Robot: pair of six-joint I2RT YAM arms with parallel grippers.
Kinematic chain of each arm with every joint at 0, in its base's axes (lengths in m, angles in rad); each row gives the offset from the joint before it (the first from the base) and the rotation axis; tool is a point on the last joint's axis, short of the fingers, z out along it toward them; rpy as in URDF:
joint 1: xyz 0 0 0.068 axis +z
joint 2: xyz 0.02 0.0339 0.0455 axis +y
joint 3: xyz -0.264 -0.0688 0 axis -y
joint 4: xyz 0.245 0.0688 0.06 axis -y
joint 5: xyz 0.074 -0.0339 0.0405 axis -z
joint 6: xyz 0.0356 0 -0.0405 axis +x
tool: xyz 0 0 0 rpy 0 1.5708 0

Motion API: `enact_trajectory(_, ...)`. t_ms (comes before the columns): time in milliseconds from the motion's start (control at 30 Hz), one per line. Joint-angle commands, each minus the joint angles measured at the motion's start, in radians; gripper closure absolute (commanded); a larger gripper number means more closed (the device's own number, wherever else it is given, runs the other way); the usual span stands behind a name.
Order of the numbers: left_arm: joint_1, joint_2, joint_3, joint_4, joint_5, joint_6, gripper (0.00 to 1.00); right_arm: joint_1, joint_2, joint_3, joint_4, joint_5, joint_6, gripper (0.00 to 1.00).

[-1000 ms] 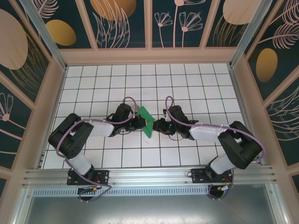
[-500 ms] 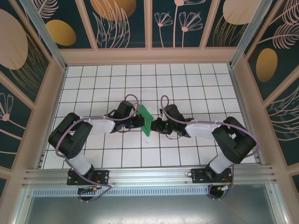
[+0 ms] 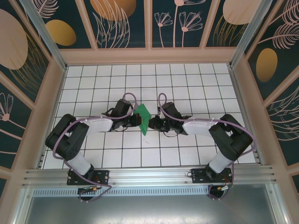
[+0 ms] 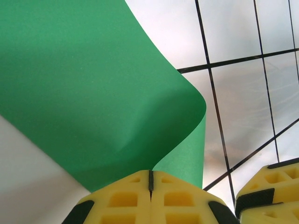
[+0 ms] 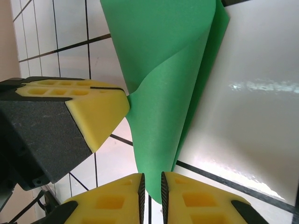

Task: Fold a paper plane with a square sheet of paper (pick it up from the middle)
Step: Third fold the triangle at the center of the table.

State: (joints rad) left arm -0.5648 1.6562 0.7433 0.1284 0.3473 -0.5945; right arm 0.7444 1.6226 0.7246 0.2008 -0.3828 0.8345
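The paper is a thin, matte green sheet between the two grippers over the middle of the table. It curls over in a soft, rounded bend, with no sharp crease there. The left gripper is clenched on one layer, its blocky yellow pads, moulded with square pockets, pressed flat together. The right gripper is part open around the sheet's lower edge, with a small gap between its pads. The table is glossy white, ruled in black squares, with glare near the paper.
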Motion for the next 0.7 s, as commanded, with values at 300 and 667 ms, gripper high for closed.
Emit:
enact_trajectory(300, 0.014, 0.029, 0.053, -0.066, -0.045, 0.097, 0.99, 0.012, 0.062, 0.065, -0.018, 0.01, -0.021, 0.79)
enact_trajectory(667, 0.029, 0.051, 0.059, -0.07, -0.054, 0.139, 1.0, -0.007, 0.094, 0.102, -0.036, 0.08, 0.005, 0.71)
